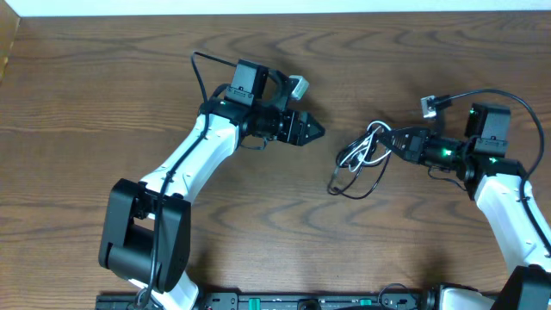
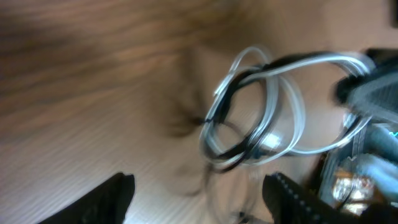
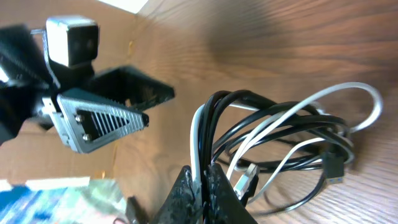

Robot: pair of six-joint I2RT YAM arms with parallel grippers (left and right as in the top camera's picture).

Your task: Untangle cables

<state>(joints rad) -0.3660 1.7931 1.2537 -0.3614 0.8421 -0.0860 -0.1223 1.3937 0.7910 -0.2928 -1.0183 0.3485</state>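
One cable tangle [image 3: 208,130] in right hand [image 1: 392,141], left hand [image 1: 317,131] near, on wooden table [image 1: 129,86]

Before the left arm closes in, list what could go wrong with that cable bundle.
1. The right gripper pinches white cable and black cable strands together, so pulling may tighten the tangle rather than separate it.
2. The open left gripper faces overlapping loops; closing there could catch several strands at once.
3. A metal plug lies inside the loops and might snag when a strand is drawn out.
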